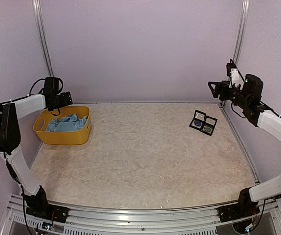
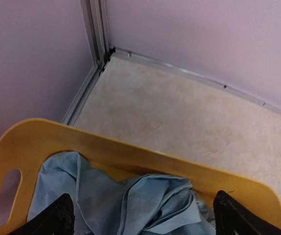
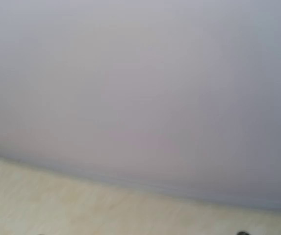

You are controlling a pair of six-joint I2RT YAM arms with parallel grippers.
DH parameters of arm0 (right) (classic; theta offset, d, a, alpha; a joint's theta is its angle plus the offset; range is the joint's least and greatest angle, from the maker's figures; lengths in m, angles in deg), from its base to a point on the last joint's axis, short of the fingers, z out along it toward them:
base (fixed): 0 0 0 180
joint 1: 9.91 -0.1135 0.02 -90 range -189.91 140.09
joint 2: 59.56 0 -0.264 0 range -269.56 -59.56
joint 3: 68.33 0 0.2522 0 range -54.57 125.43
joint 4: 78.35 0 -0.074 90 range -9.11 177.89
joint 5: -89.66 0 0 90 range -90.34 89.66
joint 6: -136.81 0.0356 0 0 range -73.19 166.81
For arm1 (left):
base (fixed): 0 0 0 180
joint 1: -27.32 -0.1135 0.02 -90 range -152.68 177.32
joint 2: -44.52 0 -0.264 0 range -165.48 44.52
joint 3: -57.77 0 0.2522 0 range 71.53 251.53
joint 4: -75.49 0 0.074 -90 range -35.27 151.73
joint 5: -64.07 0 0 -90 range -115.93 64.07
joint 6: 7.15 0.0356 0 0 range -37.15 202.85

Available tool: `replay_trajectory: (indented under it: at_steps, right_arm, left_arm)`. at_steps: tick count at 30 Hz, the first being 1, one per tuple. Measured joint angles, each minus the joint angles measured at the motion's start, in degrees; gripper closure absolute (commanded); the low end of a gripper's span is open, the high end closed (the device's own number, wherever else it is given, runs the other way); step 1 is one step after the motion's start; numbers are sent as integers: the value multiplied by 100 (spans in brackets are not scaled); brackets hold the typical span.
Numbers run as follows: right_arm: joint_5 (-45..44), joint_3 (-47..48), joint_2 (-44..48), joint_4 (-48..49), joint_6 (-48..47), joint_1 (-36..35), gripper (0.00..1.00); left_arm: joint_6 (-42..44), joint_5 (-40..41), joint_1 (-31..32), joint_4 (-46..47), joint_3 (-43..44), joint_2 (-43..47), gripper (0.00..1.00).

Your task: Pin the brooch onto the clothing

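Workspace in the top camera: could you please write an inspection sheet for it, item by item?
Surface: beige mottled table, no spills seen.
Job's things: light blue clothing crumpled inside yellow basket, far left; two black boxes, far right, contents too small to identify.
Clutter: nothing seen.
Grippers: left gripper over the basket, jaws open; right gripper raised far right, jaws open; both empty.
Cables: black cables at both wrists, off the table.
Surroundings: lilac walls, metal frame posts.

Clothing (image 2: 130,205) lies crumpled in yellow basket (image 2: 130,152), its front folded out of sight and its lower part cut off by the frame edge, as is left gripper (image 2: 141,223) save its fingertips (image 2: 57,218); contents of two black boxes (image 1: 198,119) are too small to tell; right wrist view is blurred.
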Motion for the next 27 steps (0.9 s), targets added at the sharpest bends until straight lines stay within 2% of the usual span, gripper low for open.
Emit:
replay_trajectory:
  at_steps: [3, 4, 5, 6, 7, 8, 13, 17, 19, 21, 25, 27]
  right_arm:
    - [-114, 382, -424, -693, 76, -334, 21]
    - [-146, 448, -529, -859, 87, -420, 21]
    - [-179, 494, -627, -1014, 96, -518, 20]
    - [-214, 549, -743, -1196, 101, -640, 20]
    - [-236, 597, -837, -1316, 101, -750, 20]
    - [-262, 656, -927, -1429, 98, -848, 20]
    - [-372, 1296, -1357, -1989, 70, -1257, 20]
    - [-415, 1766, -1392, -2194, -9, -1471, 20]
    - [-372, 1943, -1390, -2188, -66, -1615, 20]
    - [-240, 2037, -1368, -2162, -133, -1770, 19]
    - [188, 2076, -1307, -2041, -164, -1965, 18]
    - [339, 2081, -1250, -1974, -105, -1982, 18]
  left_arm:
    - [2, -168, -155, -723, 28, -710, 8]
    - [11, -208, -188, -955, -7, -894, 13]
    - [17, -232, -223, -1102, -46, -988, 26]
    - [17, -251, -249, -1244, -81, -1049, 48]
    - [28, -280, -267, -1346, -98, -1073, 80]
    - [37, -304, -267, -1403, -101, -1075, 100]
    - [114, -343, -219, -1427, -57, -981, 100]
    - [273, -140, 125, -1456, 35, -289, 100]
    - [557, -15, 645, -1453, 328, 284, 100]
    - [929, -20, 1469, -1349, 872, 848, 100]
    - [1497, -627, 3279, -881, 1808, 1818, 100]
    - [1609, -953, 3654, -752, 1987, 2081, 100]
